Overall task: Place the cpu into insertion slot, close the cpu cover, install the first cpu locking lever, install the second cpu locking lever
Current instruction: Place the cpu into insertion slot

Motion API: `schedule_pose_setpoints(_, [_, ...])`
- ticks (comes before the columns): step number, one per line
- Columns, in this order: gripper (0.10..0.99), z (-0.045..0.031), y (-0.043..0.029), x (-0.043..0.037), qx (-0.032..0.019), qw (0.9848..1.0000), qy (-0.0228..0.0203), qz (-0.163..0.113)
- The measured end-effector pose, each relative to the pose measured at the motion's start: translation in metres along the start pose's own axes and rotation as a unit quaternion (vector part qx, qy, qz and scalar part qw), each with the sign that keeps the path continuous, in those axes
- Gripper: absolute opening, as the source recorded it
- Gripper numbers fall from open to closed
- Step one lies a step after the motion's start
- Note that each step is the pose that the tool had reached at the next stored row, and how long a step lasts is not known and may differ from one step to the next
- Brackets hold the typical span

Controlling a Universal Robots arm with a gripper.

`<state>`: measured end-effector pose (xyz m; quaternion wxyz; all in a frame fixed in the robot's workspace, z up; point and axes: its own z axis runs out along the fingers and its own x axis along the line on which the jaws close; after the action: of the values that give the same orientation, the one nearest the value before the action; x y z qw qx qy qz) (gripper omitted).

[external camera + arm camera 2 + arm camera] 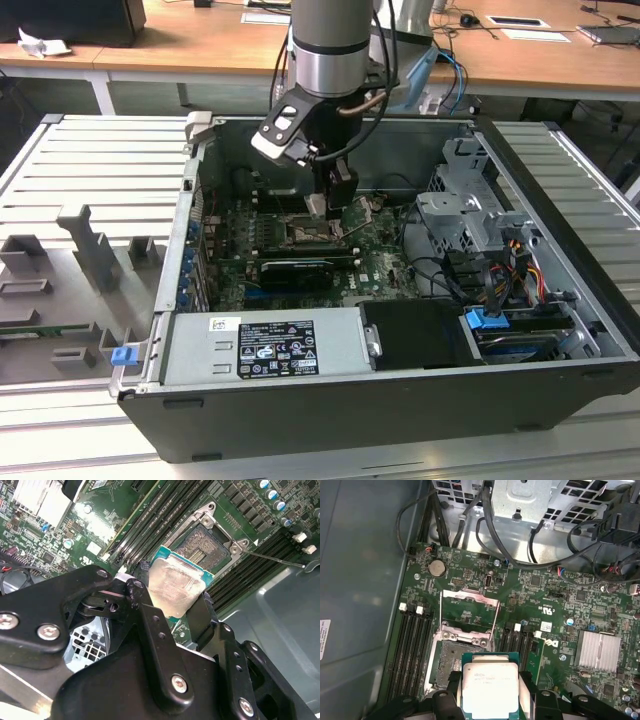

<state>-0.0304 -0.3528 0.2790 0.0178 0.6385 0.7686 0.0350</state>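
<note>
The gripper (172, 600) is clamped on the cpu (490, 687), suspended above the exposed socket (446, 661). The cpu cover (469, 594) stands flipped open.

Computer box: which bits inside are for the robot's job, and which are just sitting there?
For the job:
the claw, shut on the cpu
the empty insertion slot
the cpu cover, flipped up
a locking lever

Just sitting there:
the silver heatsink
the round battery
the black cables
the power supply box
</note>
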Motion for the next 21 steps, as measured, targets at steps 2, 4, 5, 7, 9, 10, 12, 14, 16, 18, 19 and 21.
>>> schedule_pose_setpoints(2, [0.541, 0.0010, -0.0001, 0.0000, 0.0000, 1.0000, -0.0001, 0.001])
schedule_pose_setpoints(4, [0.541, 0.0016, -0.0001, 0.0000, 0.0000, 1.0000, -0.0001, 0.002])
schedule_pose_setpoints(5, [0.541, 0.0020, -0.0002, 0.0000, 0.0000, 1.0000, -0.0002, 0.002])
schedule_pose_setpoints(7, [0.541, 0.0027, -0.0002, 0.0000, -0.0001, 1.0000, -0.0002, 0.003])
schedule_pose_setpoints(9, [0.541, 0.0033, -0.0003, -0.0001, -0.0001, 1.0000, -0.0003, 0.004])
schedule_pose_setpoints(10, [0.541, 0.0035, -0.0003, -0.0001, -0.0001, 1.0000, -0.0003, 0.004])
schedule_pose_setpoints(12, [0.541, 0.0044, -0.0004, -0.0001, -0.0001, 1.0000, -0.0004, 0.005])
schedule_pose_setpoints(14, [0.541, 0.0055, -0.0004, -0.0001, -0.0001, 1.0000, -0.0004, 0.005])
schedule_pose_setpoints(16, [0.541, 0.0067, -0.0005, -0.0001, -0.0001, 1.0000, -0.0004, 0.006])
schedule_pose_setpoints(18, [0.541, 0.0080, -0.0006, -0.0001, 0.0000, 1.0000, -0.0004, 0.006])
schedule_pose_setpoints(19, [0.541, 0.0086, -0.0007, -0.0001, 0.0001, 1.0000, -0.0004, 0.006])
schedule_pose_setpoints(21, [0.541, 0.0103, -0.0008, -0.0002, 0.0004, 1.0000, -0.0004, 0.006])
